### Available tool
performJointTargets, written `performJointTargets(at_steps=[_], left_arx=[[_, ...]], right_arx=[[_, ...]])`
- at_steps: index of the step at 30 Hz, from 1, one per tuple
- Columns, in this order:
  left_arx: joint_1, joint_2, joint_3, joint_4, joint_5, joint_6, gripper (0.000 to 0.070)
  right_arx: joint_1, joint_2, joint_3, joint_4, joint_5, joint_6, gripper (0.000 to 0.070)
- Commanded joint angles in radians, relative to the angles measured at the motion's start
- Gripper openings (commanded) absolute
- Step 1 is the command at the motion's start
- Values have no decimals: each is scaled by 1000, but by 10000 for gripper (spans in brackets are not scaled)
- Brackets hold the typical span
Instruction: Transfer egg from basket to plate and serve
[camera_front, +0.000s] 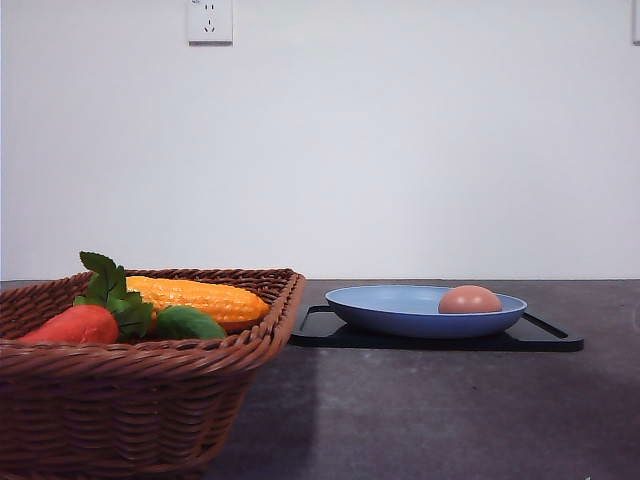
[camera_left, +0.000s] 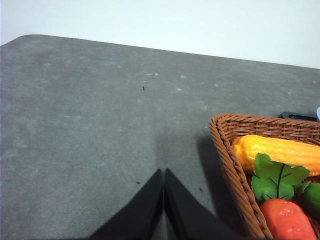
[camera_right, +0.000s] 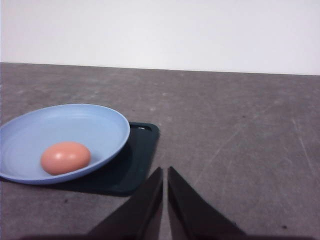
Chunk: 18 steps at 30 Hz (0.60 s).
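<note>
The salmon egg (camera_front: 469, 299) lies in the blue plate (camera_front: 400, 310), toward its right side; the right wrist view has the egg (camera_right: 65, 157) on the plate (camera_right: 85, 125) too. The wicker basket (camera_front: 130, 400) stands at the front left and reappears in the left wrist view (camera_left: 235, 165). My left gripper (camera_left: 163, 175) is shut over bare table, beside the basket's outer corner. My right gripper (camera_right: 165, 172) is shut and holds nothing, hanging over the table just off the tray's corner, apart from the plate.
The plate rests on a flat black tray (camera_front: 545, 338) at centre right. Inside the basket lie a yellow corn cob (camera_front: 200, 298), a red vegetable with green leaves (camera_front: 75, 325) and a green item (camera_front: 188, 323). Grey tabletop (camera_front: 420, 410) runs back to a white wall.
</note>
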Motion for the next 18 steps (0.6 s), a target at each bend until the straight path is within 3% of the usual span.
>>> performJointTargets(at_steps=[1, 8, 18], left_arx=[[1, -2, -28, -4, 4, -6, 0], [1, -2, -28, -4, 4, -6, 0], [1, -2, -28, -4, 4, -6, 0]], right_arx=[[-6, -15, -7, -15, -7, -7, 0], [-13, -56, -7, -152, -7, -11, 0], [-13, -56, -7, -137, -5, 22, 0]])
